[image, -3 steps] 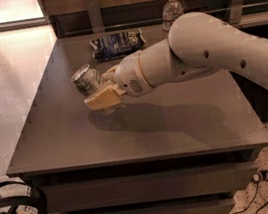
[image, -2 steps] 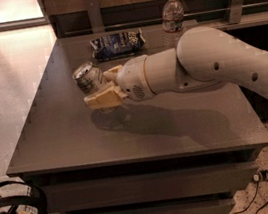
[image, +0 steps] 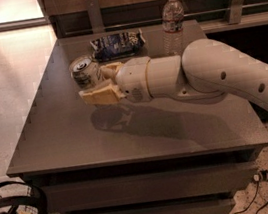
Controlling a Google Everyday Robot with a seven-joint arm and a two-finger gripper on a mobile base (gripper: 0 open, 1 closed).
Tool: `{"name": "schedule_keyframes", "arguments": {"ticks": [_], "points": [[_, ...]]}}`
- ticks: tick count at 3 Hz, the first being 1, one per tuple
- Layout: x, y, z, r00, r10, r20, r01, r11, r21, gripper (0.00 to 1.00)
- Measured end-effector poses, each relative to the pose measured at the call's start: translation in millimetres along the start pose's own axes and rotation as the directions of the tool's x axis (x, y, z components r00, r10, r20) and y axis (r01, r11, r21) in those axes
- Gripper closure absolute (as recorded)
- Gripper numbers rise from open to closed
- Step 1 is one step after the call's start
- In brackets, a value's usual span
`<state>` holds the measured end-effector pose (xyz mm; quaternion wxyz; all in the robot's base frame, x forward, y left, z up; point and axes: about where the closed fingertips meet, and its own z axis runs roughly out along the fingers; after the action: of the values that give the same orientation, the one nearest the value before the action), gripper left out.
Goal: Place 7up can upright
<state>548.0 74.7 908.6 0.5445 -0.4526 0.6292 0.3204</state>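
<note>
A small silvery aluminium 7up can [image: 85, 72] with green label marks is clamped, tilted with its silver top facing the camera, in the white arm's tan-fingered hand [image: 99, 82] over the left rear part of the dark grey bench [image: 78, 138]. Behind it lies a dark blue crinkled snack bag [image: 116, 45], with a clear plastic water bottle [image: 173, 22] upright further right.

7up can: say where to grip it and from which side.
Grip the 7up can across its round side wall, coming from the right, where the gripper holds it now. It is tilted, top end up-left, so both ends stay free.
</note>
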Motion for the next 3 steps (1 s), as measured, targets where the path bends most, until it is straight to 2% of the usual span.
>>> {"name": "schedule_keyframes", "arguments": {"ticks": [2, 3], "points": [[15.2, -1.5, 2.3, 0.993, 0.032, 0.118, -0.031, 0.9995, -0.008, 1.00], [22.8, -0.3, -5.5, 0.989, 0.034, 0.145, -0.037, 0.9991, 0.019, 1.00]]}}
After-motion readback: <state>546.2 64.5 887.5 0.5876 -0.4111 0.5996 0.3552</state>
